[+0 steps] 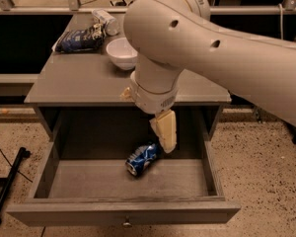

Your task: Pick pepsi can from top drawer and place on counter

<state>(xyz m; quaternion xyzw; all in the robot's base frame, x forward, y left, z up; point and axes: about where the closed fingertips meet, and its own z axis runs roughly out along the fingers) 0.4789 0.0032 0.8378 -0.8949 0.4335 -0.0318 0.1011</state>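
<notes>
The pepsi can (142, 158), blue with white marks and dented, lies on its side on the floor of the open top drawer (123, 212), near its middle. My gripper (166, 141) hangs from the big white arm and reaches down into the drawer. Its cream tip is just right of the can's upper end and very close to it; I cannot tell whether they touch. The grey counter (79, 83) is above the drawer, partly covered by my arm.
On the counter's back stand a white bowl (121, 51), a dark blue snack bag (79, 37) and a small container lying on its side (104, 19). A small round knob (127, 224) is on the drawer front. A black bar (10, 181) lies on the floor at left.
</notes>
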